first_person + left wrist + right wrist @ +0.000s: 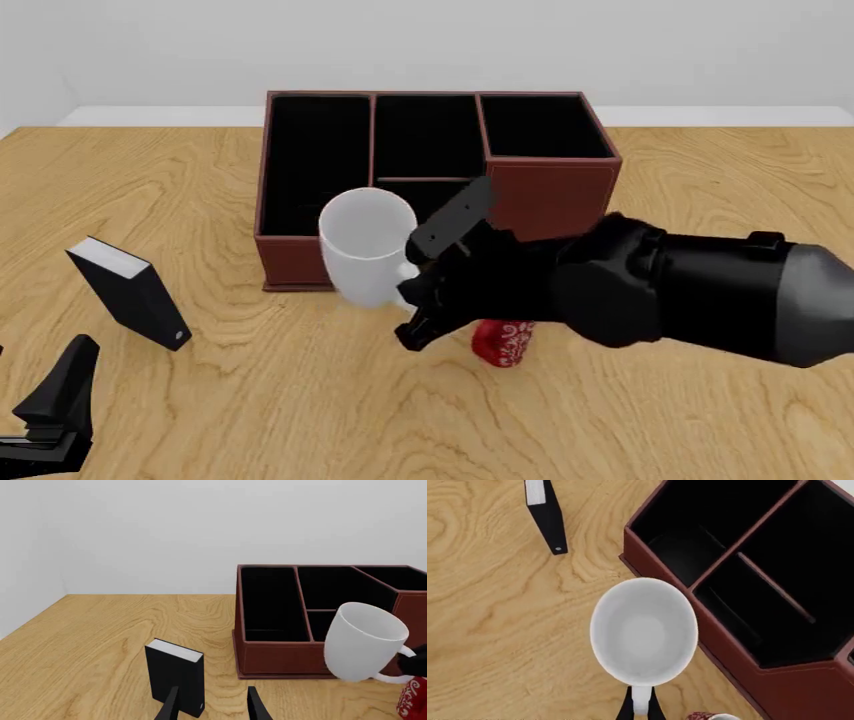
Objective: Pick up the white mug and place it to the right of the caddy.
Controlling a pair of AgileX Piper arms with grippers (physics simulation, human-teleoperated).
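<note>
You have the white mug (366,243) lifted off the surface (747,190), in front of the caddy (434,180) near its left half, with the right gripper (639,706) and its fingers pinched only on the loop handle. That thin hold is the risk — the mug could swing or slip as you carry it right, or clip the caddy's front wall or the red mug (503,342) below your arm. The left gripper (212,705) waits with fingers apart, holding nothing. Count: two mugs, one caddy, one small black box (130,292).
</note>
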